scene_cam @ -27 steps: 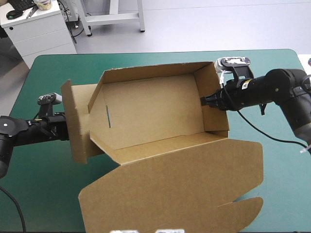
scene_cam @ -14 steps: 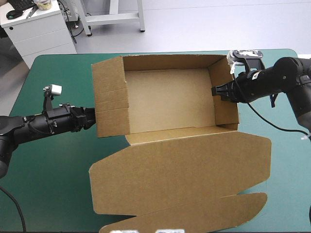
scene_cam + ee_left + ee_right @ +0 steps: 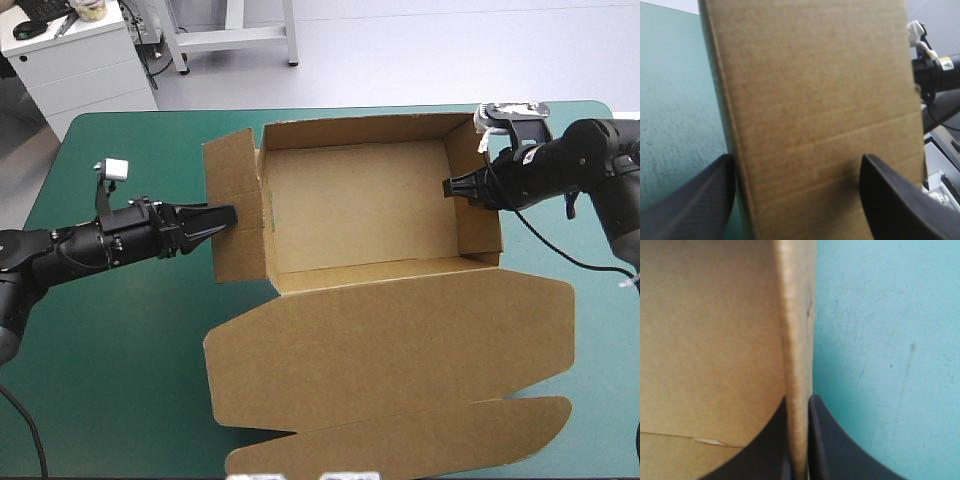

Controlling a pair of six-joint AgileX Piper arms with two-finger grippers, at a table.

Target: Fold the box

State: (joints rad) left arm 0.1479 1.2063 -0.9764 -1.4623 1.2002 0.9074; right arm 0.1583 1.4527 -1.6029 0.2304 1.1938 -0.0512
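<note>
We see the box [image 3: 360,205] as an open tray toward the far side of the tabletop [image 3: 110,330], its long axis running from arm to arm and its lid [image 3: 400,350] flat toward the near edge. Our right gripper [image 3: 452,187] is clamped on the right end wall [image 3: 478,190]. What matters lies left. The left end flap [image 3: 235,205] stands just outside the tray, straight ahead of our left gripper [image 3: 225,217], which is spread wide at its face. We judge that this arm must press the flap inward.

Left pincer [image 3: 228,214] spread wide, right pincer [image 3: 447,187] pinched almost together.
</note>
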